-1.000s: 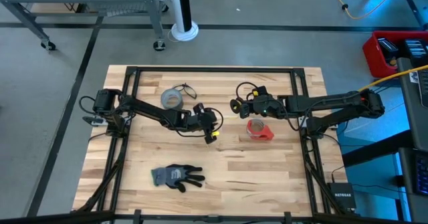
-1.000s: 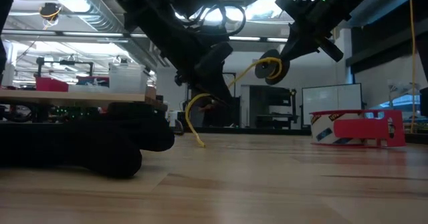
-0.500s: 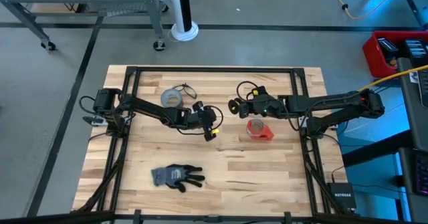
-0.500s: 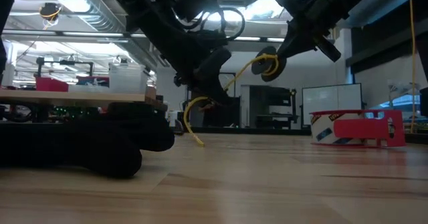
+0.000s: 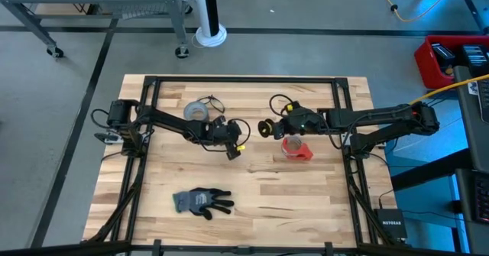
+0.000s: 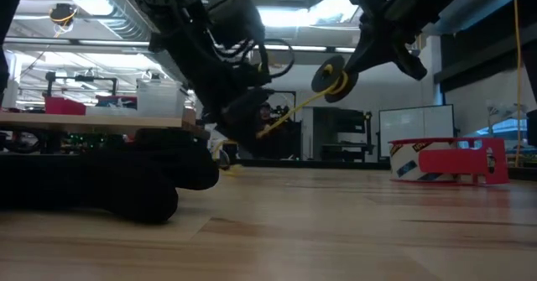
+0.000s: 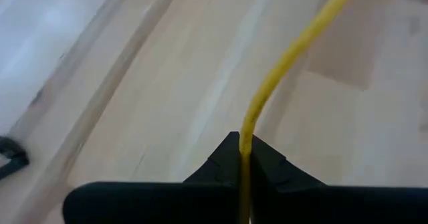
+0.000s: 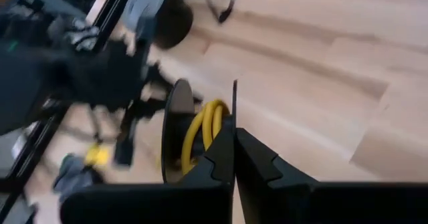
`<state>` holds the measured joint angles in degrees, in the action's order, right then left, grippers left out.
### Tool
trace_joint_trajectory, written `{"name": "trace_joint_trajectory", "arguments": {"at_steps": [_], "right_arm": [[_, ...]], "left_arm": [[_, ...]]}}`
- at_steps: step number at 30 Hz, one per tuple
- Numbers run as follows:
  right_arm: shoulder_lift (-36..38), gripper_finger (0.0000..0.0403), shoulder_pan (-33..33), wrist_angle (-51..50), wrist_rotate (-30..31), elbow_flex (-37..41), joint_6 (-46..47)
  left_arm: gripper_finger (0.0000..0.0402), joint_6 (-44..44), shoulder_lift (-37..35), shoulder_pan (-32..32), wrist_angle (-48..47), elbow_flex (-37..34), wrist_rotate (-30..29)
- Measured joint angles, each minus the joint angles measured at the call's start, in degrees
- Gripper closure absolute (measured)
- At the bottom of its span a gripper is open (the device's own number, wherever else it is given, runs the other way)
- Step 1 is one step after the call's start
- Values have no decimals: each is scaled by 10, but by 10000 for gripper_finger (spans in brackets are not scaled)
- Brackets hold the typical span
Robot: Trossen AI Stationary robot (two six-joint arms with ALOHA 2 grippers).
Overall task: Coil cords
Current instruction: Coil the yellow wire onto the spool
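Left gripper (image 7: 242, 158) jaws pinch the yellow cord (image 7: 287, 57), right gripper jaws the black spool

Cord (image 5: 250, 136) between both grippers

Grey concrete floor (image 5: 306, 11) surrounds the wooden table (image 5: 260, 195); ceiling lights (image 6: 285, 17) glow overhead.

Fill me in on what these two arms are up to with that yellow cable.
They are winding the yellow cord. The left end effector is shut on the cord's free length above the middle of the table. The right end effector is shut on a black spool with yellow turns on it, held in the air near the red tape roll. The cord runs between them. A grey tape roll and a glove lie untouched.
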<state>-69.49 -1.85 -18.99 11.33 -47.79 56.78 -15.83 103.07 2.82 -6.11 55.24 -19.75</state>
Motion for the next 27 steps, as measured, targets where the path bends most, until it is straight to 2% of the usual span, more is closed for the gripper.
{"name": "trace_joint_trajectory", "arguments": {"at_steps": [3,10,21,27], "right_arm": [[0,398,0,0,-18,0,8],[-21,398,0,16,-19,0,18],[-121,398,0,68,-20,0,19],[-141,398,0,86,-30,0,19]], "left_arm": [[401,8,0,17,1,-2,8],[402,-19,0,62,52,-2,89],[401,-140,0,102,47,-2,276],[401,-173,0,123,41,-2,292]]}}
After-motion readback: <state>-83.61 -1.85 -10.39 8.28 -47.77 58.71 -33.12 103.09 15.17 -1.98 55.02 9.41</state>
